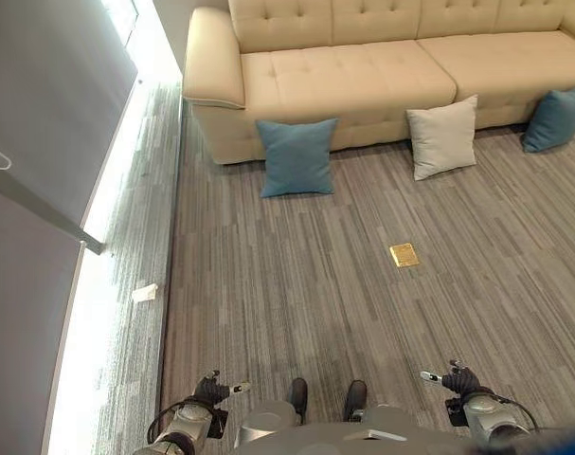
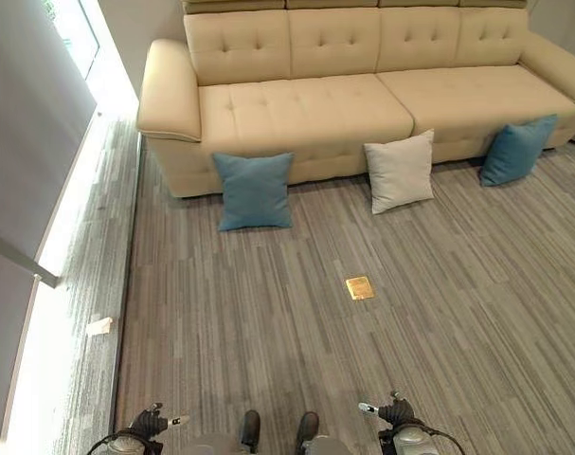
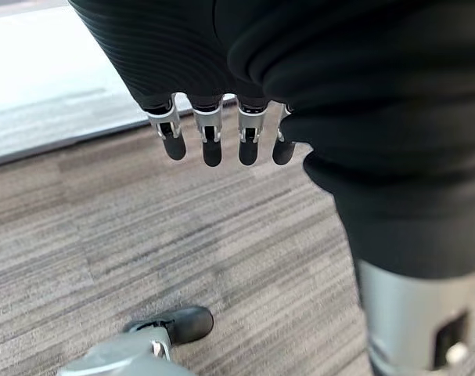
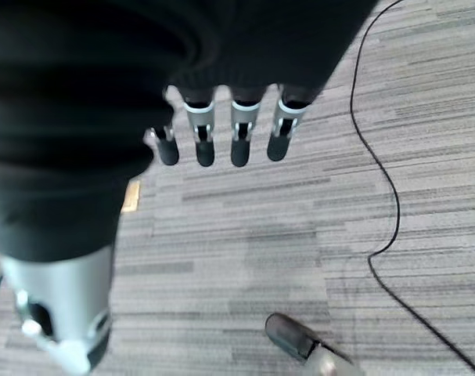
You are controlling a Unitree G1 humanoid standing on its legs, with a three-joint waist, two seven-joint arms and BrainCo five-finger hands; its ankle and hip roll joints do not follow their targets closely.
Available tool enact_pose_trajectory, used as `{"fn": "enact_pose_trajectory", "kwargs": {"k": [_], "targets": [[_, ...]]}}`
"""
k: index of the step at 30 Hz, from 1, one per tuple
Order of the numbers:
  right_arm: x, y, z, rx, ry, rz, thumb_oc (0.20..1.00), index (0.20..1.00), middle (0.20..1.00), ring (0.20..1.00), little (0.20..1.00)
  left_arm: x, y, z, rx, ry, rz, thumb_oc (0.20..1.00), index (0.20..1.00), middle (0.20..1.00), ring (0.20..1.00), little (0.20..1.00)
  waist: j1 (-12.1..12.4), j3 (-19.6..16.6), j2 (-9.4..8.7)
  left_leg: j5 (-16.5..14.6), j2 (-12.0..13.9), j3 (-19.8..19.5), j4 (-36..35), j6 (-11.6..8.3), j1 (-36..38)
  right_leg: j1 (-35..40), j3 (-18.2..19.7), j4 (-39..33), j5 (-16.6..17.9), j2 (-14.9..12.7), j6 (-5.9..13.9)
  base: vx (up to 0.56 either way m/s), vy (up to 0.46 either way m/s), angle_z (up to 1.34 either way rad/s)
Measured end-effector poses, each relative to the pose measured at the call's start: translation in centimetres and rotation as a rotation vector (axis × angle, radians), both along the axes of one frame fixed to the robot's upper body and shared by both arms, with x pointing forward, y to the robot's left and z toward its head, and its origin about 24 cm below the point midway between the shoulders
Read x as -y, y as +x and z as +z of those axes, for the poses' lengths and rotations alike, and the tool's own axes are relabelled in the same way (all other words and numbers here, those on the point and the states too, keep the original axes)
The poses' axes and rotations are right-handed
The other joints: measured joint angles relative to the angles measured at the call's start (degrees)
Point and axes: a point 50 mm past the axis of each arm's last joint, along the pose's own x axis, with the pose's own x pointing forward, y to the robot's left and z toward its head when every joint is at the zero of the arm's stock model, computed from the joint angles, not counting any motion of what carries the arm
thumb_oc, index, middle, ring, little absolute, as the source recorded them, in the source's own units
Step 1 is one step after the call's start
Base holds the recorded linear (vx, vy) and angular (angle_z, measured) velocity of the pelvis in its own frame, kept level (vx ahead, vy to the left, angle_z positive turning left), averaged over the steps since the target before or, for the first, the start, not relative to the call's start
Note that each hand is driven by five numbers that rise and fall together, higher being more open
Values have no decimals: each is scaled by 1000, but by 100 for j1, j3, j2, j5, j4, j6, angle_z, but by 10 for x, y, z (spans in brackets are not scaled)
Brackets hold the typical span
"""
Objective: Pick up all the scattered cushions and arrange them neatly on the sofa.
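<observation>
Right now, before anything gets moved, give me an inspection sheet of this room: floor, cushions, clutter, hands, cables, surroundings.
Surface: grey striped carpet floor; cream tufted sofa, seat bare.
Job's things: three cushions on the floor, propped against the sofa front: square blue fabric cushion near the armrest end, white square cushion at the middle, second blue cushion towards the robot's right.
Clutter: small gold floor plate; small pale scrap on the floor strip by the window.
Hands: left hand and right hand hang low, fingers straight, holding nothing.
Cables: long black cable on the floor by the robot's right side.
Surroundings: bright window strip along the robot's left.
</observation>
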Motion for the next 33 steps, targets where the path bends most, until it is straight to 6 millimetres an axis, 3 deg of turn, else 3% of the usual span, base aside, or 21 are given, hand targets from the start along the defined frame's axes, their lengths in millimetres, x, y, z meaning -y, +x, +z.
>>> {"fn": "enact_pose_trajectory", "kwargs": {"k": [1,2,4,8,9,10,12,14,15,16,18,19,21,23,25,27,28,29,31,32,33], "targets": [[0,7,3,12,-9,29,1000,1000,1000,1000,1000,3,6,1,11,-1,-2,1000,1000,1000,1000,1000,-37,136,72,34,1,-116,13,98,60,-476,232,857,-166,-48,124,95,-14,65],[-6,7,1,6,-4,52,1000,1000,1000,1000,1000,1,8,2,18,7,-1,1000,1000,1000,1000,1000,-140,179,56,40,-6,-328,52,114,15,-660,596,782,-314,-21,250,94,-15,84],[-15,8,-1,8,18,65,1000,1000,1000,1000,1000,-6,10,4,23,25,0,1000,1000,1000,1000,1000,-31,220,-162,6,-86,-387,61,174,52,-913,591,424,-252,-158,282,159,-50,59],[-13,7,-1,9,13,58,1000,1000,1000,1000,1000,-6,3,2,-3,24,6,1000,1000,1000,1000,1000,-165,232,-208,-239,-43,-1050,286,111,31,-1018,736,90,28,225,276,226,-158,96],[-12,-3,-4,-16,13,48,1000,1000,1000,1000,1000,-5,-1,0,-13,22,7,1000,1000,1000,1000,1000,-231,168,-257,-388,-73,-1403,340,-44,64,-629,735,-325,102,244,172,197,-189,121],[-10,-12,-7,-37,12,34,1000,1000,1000,1000,1000,-2,0,0,-8,15,5,1000,1000,1000,1000,1000,-259,119,-269,-497,-55,-1563,443,-151,74,-415,680,-614,359,304,-69,205,-194,128],[-7,-12,-6,-35,9,13,1000,1000,1000,1000,1000,3,-1,-1,-9,2,3,1000,1000,1000,1000,1000,-195,56,-172,-621,123,-1446,786,-431,36,-109,448,-946,377,468,-153,131,-144,67],[-6,-3,-3,0,7,18,1000,1000,1000,1000,1000,3,-2,-2,-9,1,1,1000,1000,1000,1000,1000,-126,58,-340,-751,-15,-1011,2414,-754,-660,277,327,-1385,468,503,-443,51,-114,32],[-5,6,1,30,1,27,1000,1000,1000,1000,1000,4,2,-1,4,-2,0,1000,1000,1000,1000,1000,-65,64,-410,-672,-36,-752,3364,-925,-1238,319,312,-1457,487,515,-639,134,-127,5],[-4,14,5,58,-3,34,1000,1000,1000,1000,1000,4,4,0,11,-2,6,1000,1000,1000,1000,1000,-55,74,-401,-642,81,-523,3959,-970,-1620,439,244,-1595,525,603,-826,194,-85,19],[-6,16,5,58,4,28,1000,1000,1000,1000,1000,-1,13,4,33,10,5,1000,1000,1000,1000,1000,-93,246,-490,-630,427,195,3458,-885,-1795,825,86,-1900,412,641,-872,273,-30,42],[-6,15,4,52,5,22,1000,1000,1000,1000,1000,-1,18,6,48,12,0,1000,1000,1000,1000,1000,-73,253,-513,-596,481,344,2741,-868,-1801,844,88,-1956,348,667,-770,170,-4,20],[-6,15,4,50,6,21,1000,1000,1000,1000,1000,-2,20,6,53,13,-1,1000,1000,1000,1000,1000,-107,283,-483,-65,505,287,1095,-920,-1776,885,9,-1932,314,735,-702,188,57,0],[-5,10,2,31,3,16,1000,1000,1000,1000,1000,-2,18,6,50,13,-2,1000,1000,1000,1000,1000,-126,297,-443,241,585,333,1117,-965,-1940,1092,-37,-1931,161,794,-641,276,139,2],[-3,2,-1,3,1,4,1000,1000,1000,1000,1000,-2,21,7,57,12,-2,1000,1000,1000,1000,1000,-119,318,-471,307,684,462,1125,-907,-1944,1293,-21,-1930,10,789,-667,277,178,0],[-3,-9,-5,-24,9,-21,1000,1000,1000,1000,1000,-2,13,4,40,6,30,1000,1000,1000,1000,1000,-128,203,-443,427,689,544,686,-735,-1512,1552,97,-1898,-179,730,-438,181,153,-30],[1,-11,-4,-28,-1,-21,1000,1000,1000,1000,1000,1,5,1,17,-3,33,1000,1000,1000,1000,1000,-138,97,-261,645,714,543,555,-582,-1282,1604,131,-1755,-277,773,-293,190,194,-33],[-3,-16,-7,-38,10,-21,1000,1000,1000,1000,1000,-2,-4,-1,-16,8,36,1000,1000,1000,1000,1000,-172,59,-260,703,612,552,399,-315,-1033,1447,154,-1055,-579,560,-111,141,200,-20],[-10,-16,-9,-39,28,-13,1000,1000,1000,1000,1000,-10,-1,2,-6,26,34,1000,1000,1000,1000,1000,-231,12,-245,451,443,587,240,-83,-726,952,147,333,-775,226,176,272,303,-7],[-12,-14,-8,-36,30,-4,1000,1000,1000,1000,1000,-13,-2,2,-11,34,36,1000,1000,1000,1000,1000,-257,27,-218,401,324,634,200,9,-534,584,216,1388,-754,-1,266,338,199,-13],[-14,-8,-6,-6,32,11,1000,1000,1000,1000,1000,-17,-8,2,-28,47,40,1000,1000,1000,1000,1000,-305,-3,-177,187,107,722,29,172,-146,-259,213,3151,-563,-510,516,306,86,-13]]}}
